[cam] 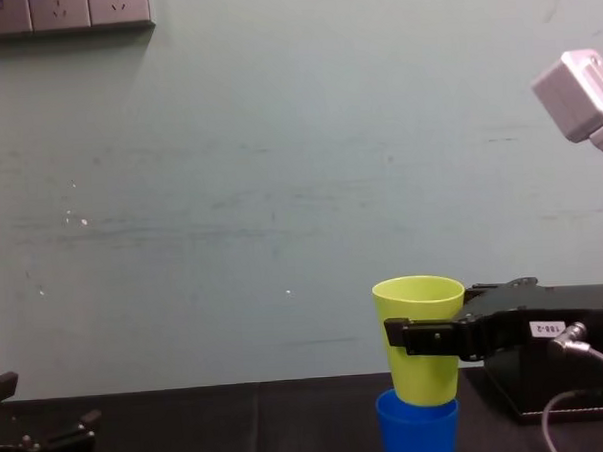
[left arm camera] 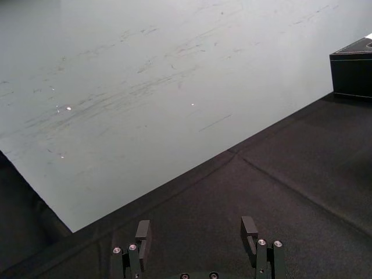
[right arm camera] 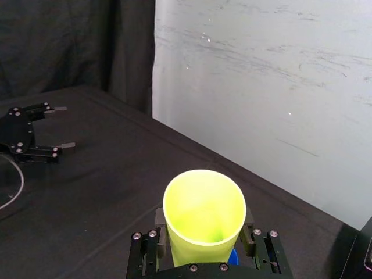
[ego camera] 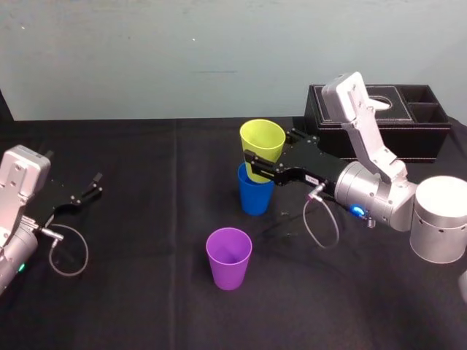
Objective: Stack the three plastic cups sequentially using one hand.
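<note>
Black tablecloth (ego camera: 146,292); your right gripper (cam: 421,336) clamps the yellow-green cup (ego camera: 263,142) upright over the blue cup (ego camera: 255,195) so it nests; your left gripper (ego camera: 91,186), spread open, sits well left of it.

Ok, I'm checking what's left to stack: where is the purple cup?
In the head view the purple cup stands upright alone on the black table, nearer the robot than the blue cup, over which the right gripper holds the yellow-green cup.
</note>
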Tool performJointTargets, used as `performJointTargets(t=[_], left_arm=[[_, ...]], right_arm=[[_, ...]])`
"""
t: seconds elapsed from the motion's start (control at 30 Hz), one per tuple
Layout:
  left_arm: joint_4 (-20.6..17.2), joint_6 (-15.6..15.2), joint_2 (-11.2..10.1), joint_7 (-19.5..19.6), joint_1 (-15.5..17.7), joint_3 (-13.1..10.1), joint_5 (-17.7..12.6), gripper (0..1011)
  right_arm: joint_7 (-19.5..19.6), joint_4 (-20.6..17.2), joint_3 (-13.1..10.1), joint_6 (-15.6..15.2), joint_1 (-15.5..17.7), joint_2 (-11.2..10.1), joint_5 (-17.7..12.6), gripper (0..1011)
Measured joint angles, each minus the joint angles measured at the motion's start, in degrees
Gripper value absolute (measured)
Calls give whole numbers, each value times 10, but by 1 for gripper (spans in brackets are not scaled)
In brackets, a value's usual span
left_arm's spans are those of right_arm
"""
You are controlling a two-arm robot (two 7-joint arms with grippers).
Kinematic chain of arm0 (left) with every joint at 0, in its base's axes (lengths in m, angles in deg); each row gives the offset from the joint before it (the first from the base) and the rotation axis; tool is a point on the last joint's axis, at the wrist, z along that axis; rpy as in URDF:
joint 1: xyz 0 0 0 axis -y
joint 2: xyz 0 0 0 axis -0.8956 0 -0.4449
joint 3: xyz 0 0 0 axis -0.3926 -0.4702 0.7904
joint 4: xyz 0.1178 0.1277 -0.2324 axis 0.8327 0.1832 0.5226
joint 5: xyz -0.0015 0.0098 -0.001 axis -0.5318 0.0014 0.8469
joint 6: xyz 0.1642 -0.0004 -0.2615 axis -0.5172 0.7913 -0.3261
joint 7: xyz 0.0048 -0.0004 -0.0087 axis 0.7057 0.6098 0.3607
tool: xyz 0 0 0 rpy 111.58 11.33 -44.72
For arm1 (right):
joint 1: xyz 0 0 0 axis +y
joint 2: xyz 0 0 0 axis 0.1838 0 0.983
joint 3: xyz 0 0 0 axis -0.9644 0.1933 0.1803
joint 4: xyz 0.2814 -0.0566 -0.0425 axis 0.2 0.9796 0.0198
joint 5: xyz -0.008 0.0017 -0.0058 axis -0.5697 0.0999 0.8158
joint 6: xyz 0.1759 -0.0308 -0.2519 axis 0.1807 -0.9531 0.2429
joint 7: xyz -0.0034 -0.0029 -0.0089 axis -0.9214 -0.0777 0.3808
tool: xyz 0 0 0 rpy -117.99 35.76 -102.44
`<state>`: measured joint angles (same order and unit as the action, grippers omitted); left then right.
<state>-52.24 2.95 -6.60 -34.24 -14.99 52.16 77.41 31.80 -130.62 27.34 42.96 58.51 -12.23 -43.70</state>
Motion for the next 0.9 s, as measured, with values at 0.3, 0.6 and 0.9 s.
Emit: performJointTargets(t=[0.3,0.6,0.9], left_arm=[[0,0,0,0,0,0,0,1010],[0,0,0,0,0,0,0,1010],[0,0,0,0,0,0,0,1010]], right_arm=[[-3,28,1,7,-14,13,3,733],[-8,53,4,15,-25,23,7,733],[-13,70,4,22,-30,29,8,733]])
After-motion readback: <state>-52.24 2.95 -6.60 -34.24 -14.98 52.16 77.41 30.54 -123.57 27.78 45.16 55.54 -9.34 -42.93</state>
